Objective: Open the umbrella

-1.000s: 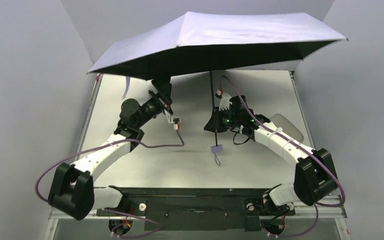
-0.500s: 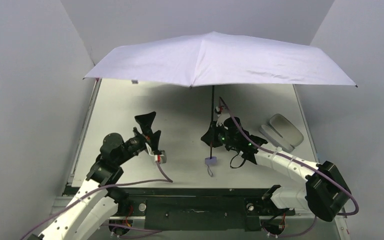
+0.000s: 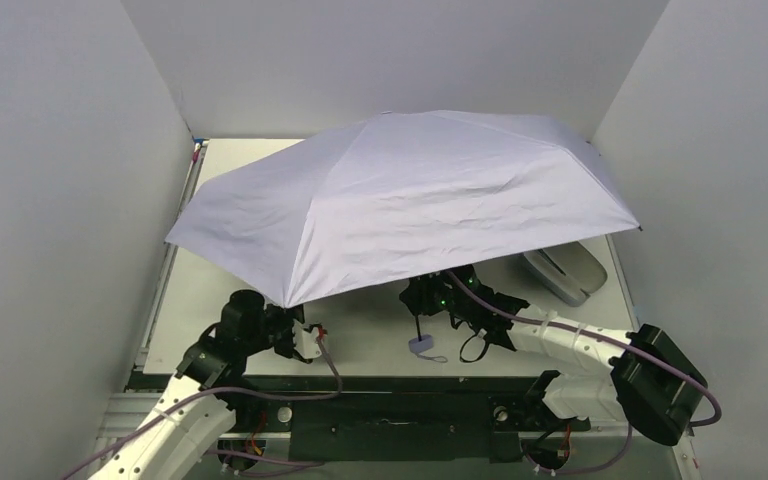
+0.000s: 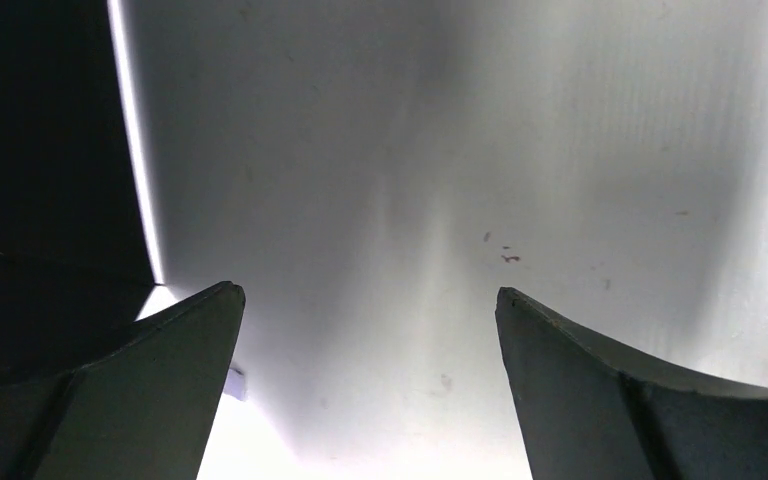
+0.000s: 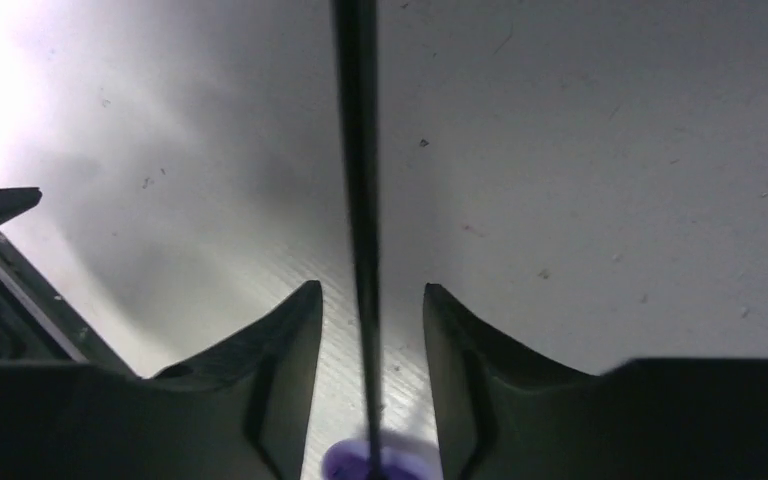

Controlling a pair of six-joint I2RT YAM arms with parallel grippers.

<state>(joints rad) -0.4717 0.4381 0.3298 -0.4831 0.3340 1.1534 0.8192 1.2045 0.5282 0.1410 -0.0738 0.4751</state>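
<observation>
- We saw a pale table (image 3: 370,340) boxed in by plain grey walls, with both arm bases at its near edge.
- By the near-left corner, the left gripper (image 4: 370,292) hung with its jaws spread wide and nothing between them.
- Toward the middle of the near edge, the right gripper (image 5: 365,288) had its jaws narrowly parted around the thin black shaft (image 5: 357,150). A gap showed on each side, so it was not clamped.
- The small handle (image 3: 422,344) sat low beside it; we could not tell whether it touched the table.
- The umbrella (image 3: 410,190) was fully spread, its canopy tilted over most of the table toward the far edge.
- We judged it light but top-heavy, with soft fabric and fragile ribs. The stiff shaft just above the handle was the place to hold.
- We counted one umbrella, one flat oval pouch (image 3: 565,272) by the right edge, and two grippers.
</observation>
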